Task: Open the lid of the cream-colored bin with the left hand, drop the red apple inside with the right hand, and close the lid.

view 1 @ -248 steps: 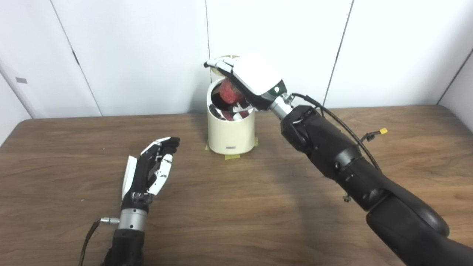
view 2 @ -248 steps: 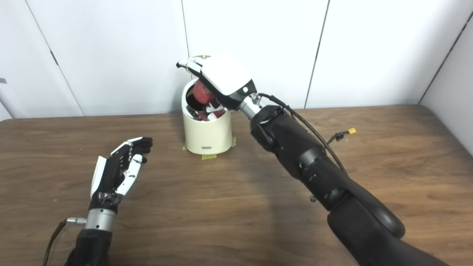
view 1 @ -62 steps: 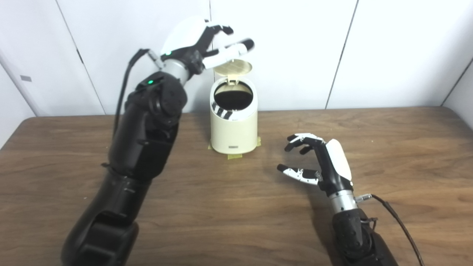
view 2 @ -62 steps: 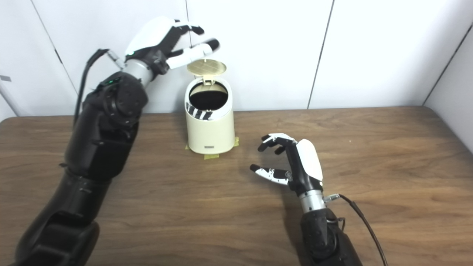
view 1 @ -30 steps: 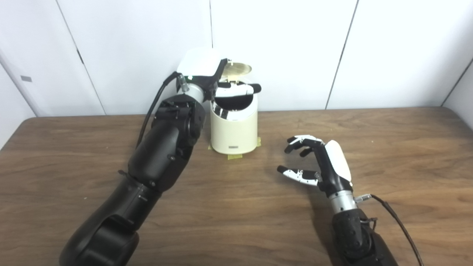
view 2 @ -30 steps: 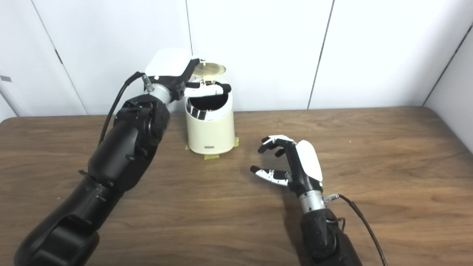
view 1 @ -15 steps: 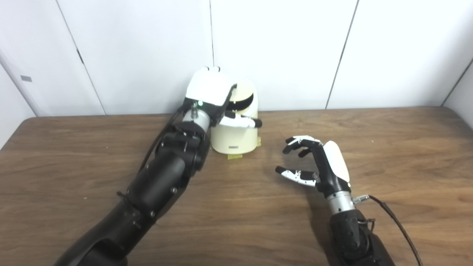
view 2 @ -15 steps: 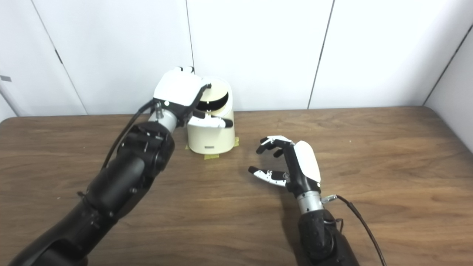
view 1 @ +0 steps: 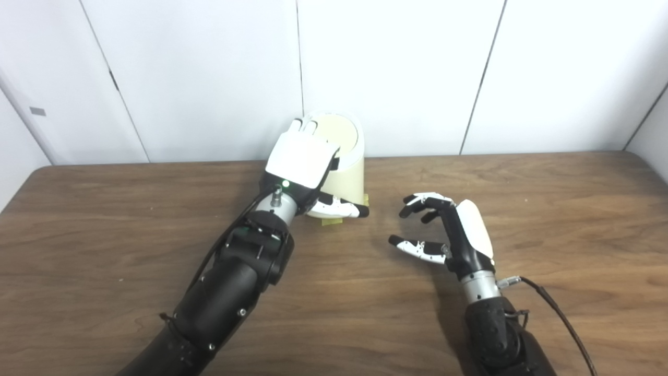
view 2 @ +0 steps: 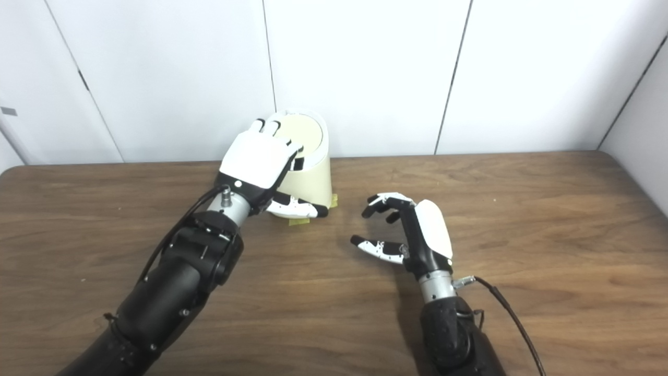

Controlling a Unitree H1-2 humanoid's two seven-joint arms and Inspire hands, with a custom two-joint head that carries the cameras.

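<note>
Fingers of the left hand [view 1: 302,163] were spread and flat, resting over the near-left edge of the lid [view 1: 337,130], thumb sticking out across the front of the bin, gripping nothing. Lid looked fully down on the cream-colored bin [view 1: 345,169], which stood upright at the back of the table [view 1: 94,219], right against the wall and directly beyond that hand. So the left hand was touching it, clearly the nearer one. The right hand [view 1: 451,235] sat well apart on the bin's right, fingers curled loosely with a gap to the thumb, empty too. No red apple visible anywhere; my guess is it was inside, under the lid. From here I'd say the task was basically finished and the left hand only needed to lift straight off. Couldn't read any label; the hand covered the bin's front.
</note>
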